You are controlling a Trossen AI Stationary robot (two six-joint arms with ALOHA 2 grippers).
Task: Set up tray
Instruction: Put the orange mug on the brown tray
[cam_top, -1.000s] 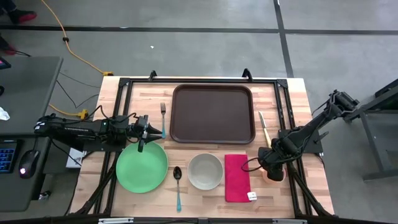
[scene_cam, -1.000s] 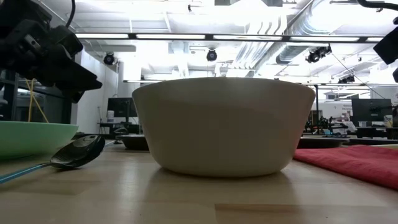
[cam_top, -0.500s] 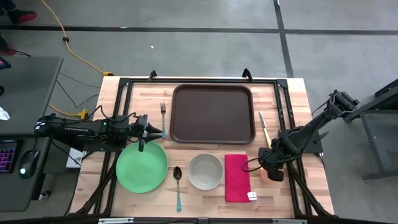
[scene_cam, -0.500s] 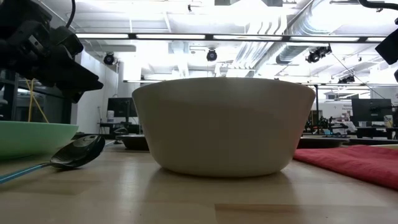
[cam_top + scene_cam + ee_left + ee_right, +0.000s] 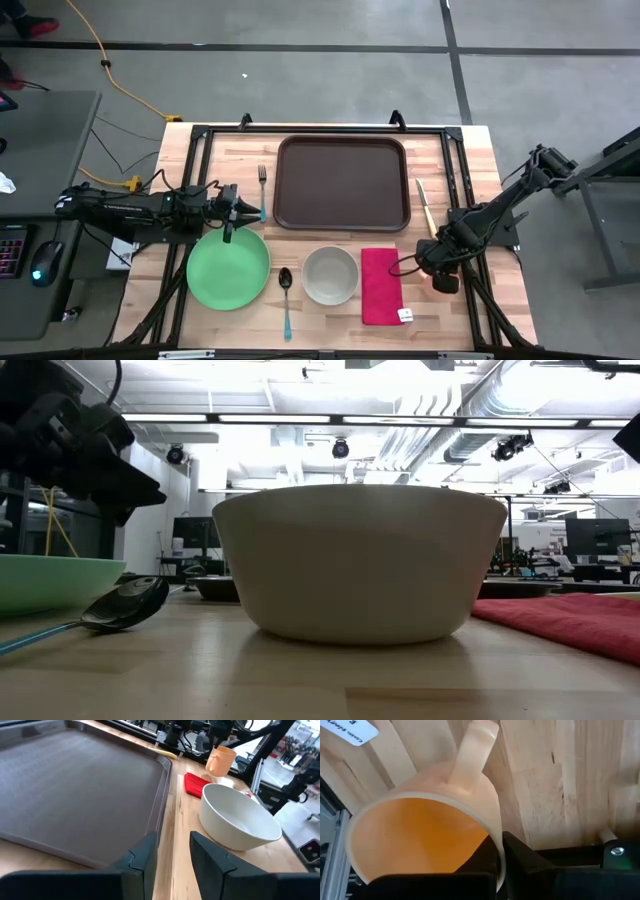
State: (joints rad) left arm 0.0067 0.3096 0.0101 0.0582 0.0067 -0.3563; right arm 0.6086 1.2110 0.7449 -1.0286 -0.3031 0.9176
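The dark brown tray [image 5: 343, 182] lies at the table's far middle. In the left wrist view the tray [image 5: 75, 785] fills the space ahead. My left gripper [image 5: 232, 210] hovers open between the green plate [image 5: 228, 268] and the tray's left rim, and its fingers [image 5: 172, 860] hold nothing. My right gripper [image 5: 440, 275] points steeply down at the table's right, beside the red napkin [image 5: 381, 285]. It is shut on an orange cup [image 5: 420, 830], which it hides in the high view. The cup [image 5: 220, 760] stands upright past the white bowl [image 5: 240, 815]. My right gripper pinches the orange cup's wall at the rim [image 5: 495, 842], about a quarter turn round from the handle [image 5: 475, 750]. One finger is inside the cup and one finger [image 5: 530, 862] outside. The fingers come from above, pointing steeply down. The cup stands upright, and its base seems to be on the table.
A fork [image 5: 262, 185] lies left of the tray and a knife [image 5: 425, 205] right of it. A spoon [image 5: 286, 295] lies between the plate and the white bowl [image 5: 330, 275]. The black frame rail runs along the table's right edge, close behind the cup.
My right gripper has shut on the cup's rim without shifting across the table. The orange that showed under it in the high view is now covered by the gripper. The cup has stayed in its place.
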